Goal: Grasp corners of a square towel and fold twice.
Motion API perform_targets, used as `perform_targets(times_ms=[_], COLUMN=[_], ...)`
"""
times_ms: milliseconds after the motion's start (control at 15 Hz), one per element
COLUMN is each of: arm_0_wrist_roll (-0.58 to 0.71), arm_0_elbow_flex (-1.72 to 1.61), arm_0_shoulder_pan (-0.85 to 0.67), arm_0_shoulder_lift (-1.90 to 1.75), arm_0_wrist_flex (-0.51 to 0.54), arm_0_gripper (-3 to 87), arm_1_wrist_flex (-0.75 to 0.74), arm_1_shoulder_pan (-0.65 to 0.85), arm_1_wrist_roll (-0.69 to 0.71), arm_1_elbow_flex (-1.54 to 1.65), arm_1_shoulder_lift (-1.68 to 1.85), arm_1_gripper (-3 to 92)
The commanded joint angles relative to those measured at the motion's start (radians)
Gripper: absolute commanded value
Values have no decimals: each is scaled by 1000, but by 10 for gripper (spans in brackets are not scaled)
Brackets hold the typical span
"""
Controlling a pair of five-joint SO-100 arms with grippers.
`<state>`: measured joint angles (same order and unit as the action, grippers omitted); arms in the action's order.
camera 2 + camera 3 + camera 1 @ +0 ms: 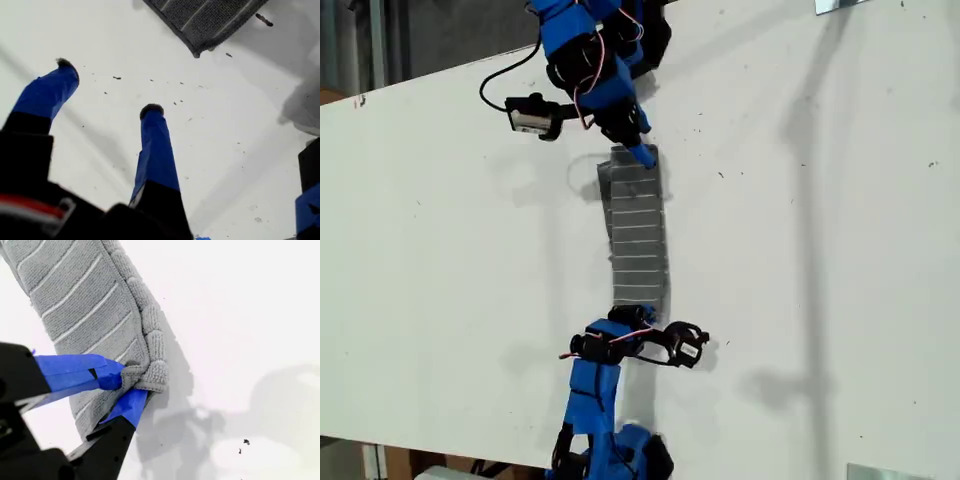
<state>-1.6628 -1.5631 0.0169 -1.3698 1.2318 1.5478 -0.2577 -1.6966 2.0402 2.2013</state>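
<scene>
Second wrist view shows our second gripper (127,385) pinching a corner (150,374) of the folded towel (638,232); our first gripper (107,87) hangs open beside it.

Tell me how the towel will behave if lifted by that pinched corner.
Likely floppy: the towel bunches and puckers where my second tool pinches its corner. Probably light, being thin folded cloth. Its ribbed pile should resist slipping.
</scene>
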Motion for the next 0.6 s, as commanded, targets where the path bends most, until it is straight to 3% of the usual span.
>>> perform_targets(times_ms=[0,133,267,533], arm_0_wrist_roll=[-17,-5,21,83], arm_0_elbow_flex=[11,41,75,83], arm_0_shoulder_pan=[23,18,-3,-11], arm_0_shoulder_lift=[-67,-71,-110,-209], arm_0_wrist_flex=[-5,52,155,166], arm_0_gripper=[64,245,244,244], arm_1_wrist_flex=[-20,-38,-43,-29], arm_1_shoulder_pan=[14,97,184,193], arm_1_wrist_roll=[25,71,121,118], arm_1_elbow_flex=[28,118,215,304], arm_1_shoulder_lift=[41,98,204,365], arm_1_gripper=[306,316,319,319])
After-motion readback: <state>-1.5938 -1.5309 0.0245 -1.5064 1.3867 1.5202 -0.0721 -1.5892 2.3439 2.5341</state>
